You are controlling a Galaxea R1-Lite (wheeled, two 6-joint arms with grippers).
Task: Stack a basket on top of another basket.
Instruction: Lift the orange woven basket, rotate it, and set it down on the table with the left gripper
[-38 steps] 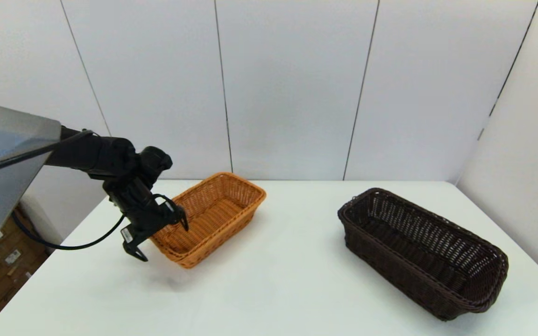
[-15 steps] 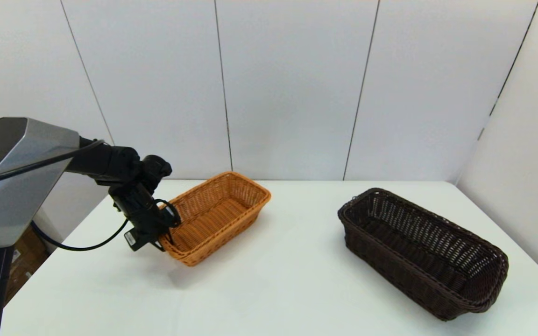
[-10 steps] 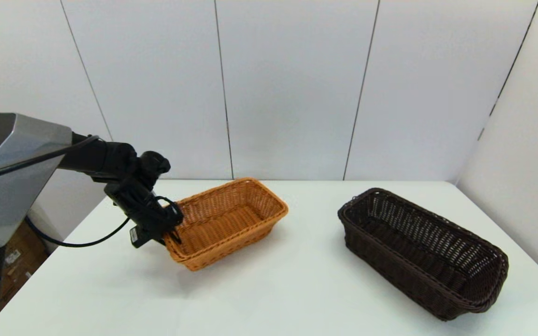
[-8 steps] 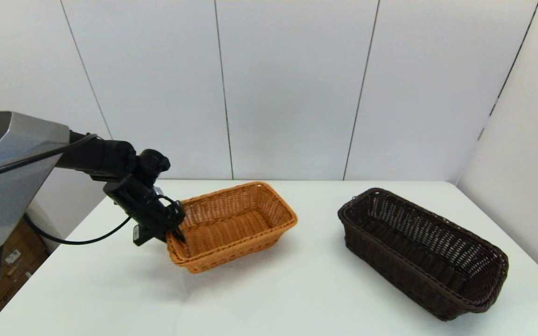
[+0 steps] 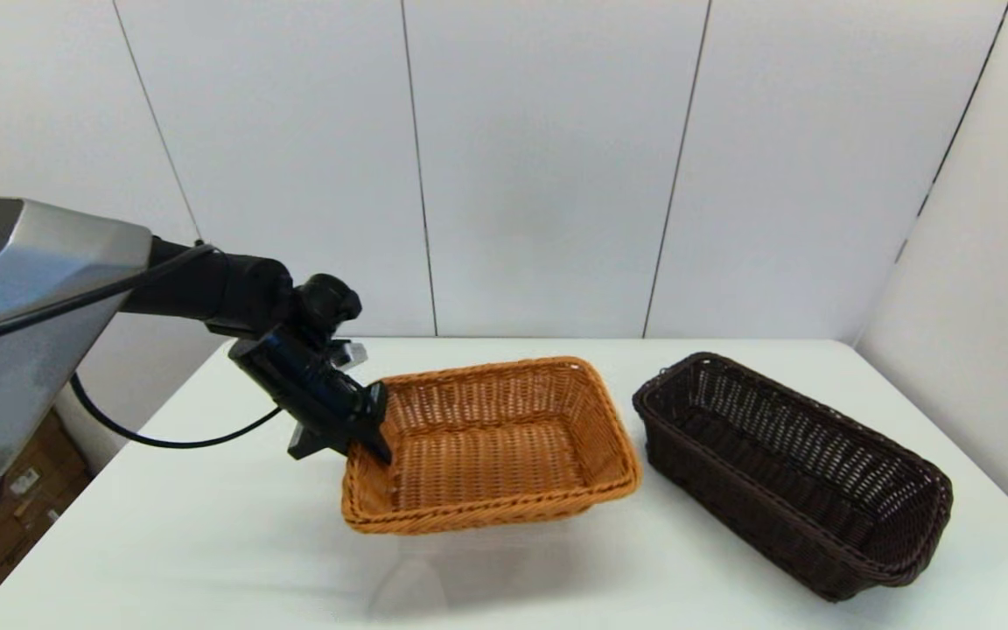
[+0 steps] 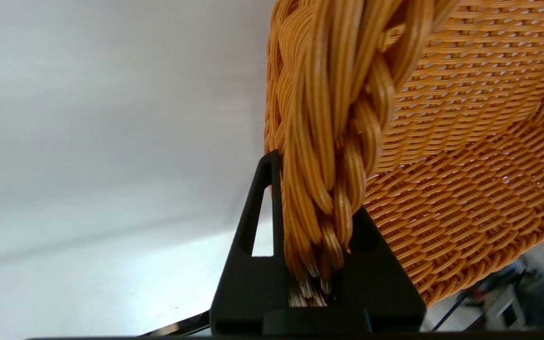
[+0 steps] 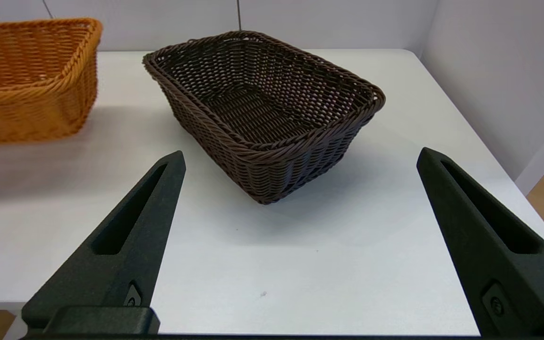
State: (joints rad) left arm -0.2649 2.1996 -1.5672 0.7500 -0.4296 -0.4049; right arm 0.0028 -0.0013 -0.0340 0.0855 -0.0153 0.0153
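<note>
The orange-tan basket (image 5: 486, 446) hangs tilted above the table, its shadow on the white top below it. My left gripper (image 5: 373, 435) is shut on its braided left rim (image 6: 333, 118), which is pinched between the black fingers (image 6: 253, 264). The basket's right end is close to the left end of the dark brown basket (image 5: 793, 472), without touching it. The dark brown basket rests on the table at the right. In the right wrist view it (image 7: 262, 94) lies ahead of my open right gripper (image 7: 300, 155), with the orange-tan basket (image 7: 26, 80) beside it.
The white table (image 5: 206, 542) has its right edge just beyond the dark basket, and its left edge under my left arm. White wall panels stand behind the table and along its right side. My right arm is out of the head view, near the table's front edge.
My left gripper closed on the orange-tan basket's rim, lifted it off the table and carried it right toward the dark brown basket, turning it on the way. The dark basket has not moved.
</note>
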